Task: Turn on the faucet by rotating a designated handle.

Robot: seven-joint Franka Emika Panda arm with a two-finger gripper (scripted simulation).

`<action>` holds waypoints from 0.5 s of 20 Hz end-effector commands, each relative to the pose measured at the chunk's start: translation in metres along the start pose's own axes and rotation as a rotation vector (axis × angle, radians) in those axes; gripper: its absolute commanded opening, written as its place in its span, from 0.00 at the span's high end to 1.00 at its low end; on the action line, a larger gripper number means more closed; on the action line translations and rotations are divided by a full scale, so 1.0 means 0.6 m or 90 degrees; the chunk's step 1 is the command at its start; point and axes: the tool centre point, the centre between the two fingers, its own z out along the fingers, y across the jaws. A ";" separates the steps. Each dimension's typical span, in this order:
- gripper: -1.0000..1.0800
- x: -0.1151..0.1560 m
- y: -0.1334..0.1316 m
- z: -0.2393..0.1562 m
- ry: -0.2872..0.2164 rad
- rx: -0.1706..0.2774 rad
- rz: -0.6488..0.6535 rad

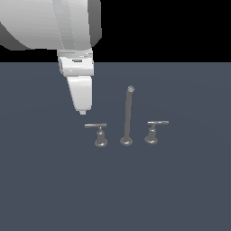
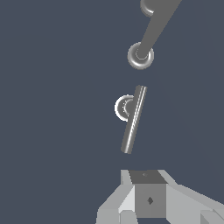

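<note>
The faucet is a small grey-metal set on a dark floor: a tall thin spout rod [image 1: 128,115] [image 2: 140,55] with a short lever on each side. The handle [image 1: 96,126] [image 2: 133,119] stands at the exterior view's left of the rod, a flat bar on a stubby stem with a round base. My gripper [image 1: 82,111] [image 2: 147,176] hangs a little above and beyond the bar's outer end, apart from it. Its fingers are pressed together with nothing between them.
The twin handle [image 1: 154,130] stands at the exterior view's right of the spout; its base [image 2: 148,6] peeks in at the wrist view's edge. The large white arm body [image 1: 49,22] fills the exterior view's upper left.
</note>
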 end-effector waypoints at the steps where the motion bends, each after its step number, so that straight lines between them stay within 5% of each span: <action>1: 1.00 0.008 -0.013 0.020 0.002 0.000 0.029; 10: 1.00 0.039 -0.049 0.078 0.009 -0.001 0.118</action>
